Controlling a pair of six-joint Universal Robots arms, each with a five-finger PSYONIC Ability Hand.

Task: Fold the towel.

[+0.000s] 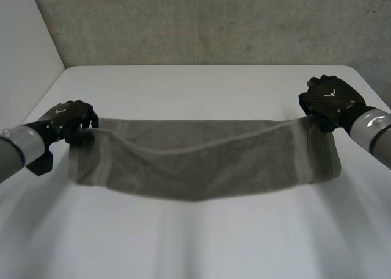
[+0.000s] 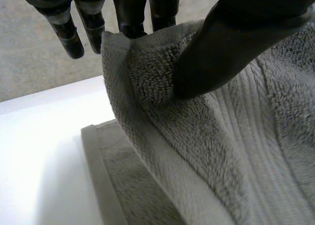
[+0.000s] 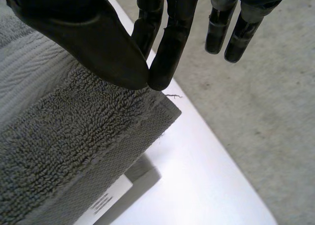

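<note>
Two-handed pinch: gripping the towel [image 1: 201,163] by its near corners, left hand [image 1: 70,121] clamping one between thumb and fingers, right hand [image 1: 330,101] likewise on the other; holding that edge raised, sagging, lower layer lying on the table [image 1: 195,83].

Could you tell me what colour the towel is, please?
The towel is grey, clearest in the left wrist view.

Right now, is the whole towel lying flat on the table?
No: the left hand and right hand each pinch a corner of the towel, holding that edge up off the table.
</note>
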